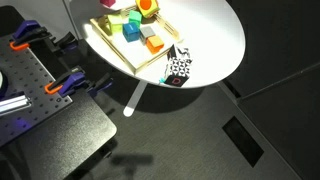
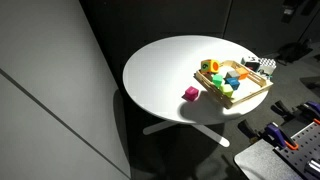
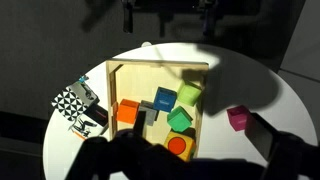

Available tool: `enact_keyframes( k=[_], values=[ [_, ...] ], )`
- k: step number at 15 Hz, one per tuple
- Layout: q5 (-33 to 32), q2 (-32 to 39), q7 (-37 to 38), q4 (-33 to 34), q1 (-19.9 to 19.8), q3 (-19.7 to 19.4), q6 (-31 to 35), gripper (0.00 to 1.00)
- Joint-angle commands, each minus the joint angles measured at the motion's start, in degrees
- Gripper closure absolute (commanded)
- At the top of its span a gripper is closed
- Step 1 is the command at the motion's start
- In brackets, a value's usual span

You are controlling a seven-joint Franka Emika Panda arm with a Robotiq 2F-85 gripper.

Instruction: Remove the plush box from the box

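Now, gripper (image 3: 170, 12) high above the worktop (image 3: 255, 85), jaws spread wide, nothing held. Plush box (image 3: 177, 146) sits outside the box (image 3: 160, 66), near its rim. Best play, I'd say: descend straight, straddle the soft cube, spare its neighbours, squeeze gently, lift clear.

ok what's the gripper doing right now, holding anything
Gripper: looks open in the wrist view, its dark, blurred fingers apart with nothing between them. It is out of sight in both exterior views.
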Motion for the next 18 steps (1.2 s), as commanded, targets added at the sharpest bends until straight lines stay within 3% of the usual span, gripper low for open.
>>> enact_keyframes(
  k=[1,18],
  values=[
    [0.16,0.02,-0.13,0.11,-0.28,0.25,-0.13,0.00],
    [0.82,2.07,0.62,2.35,-0.65,-0.17,-0.71,0.00]
  ],
)
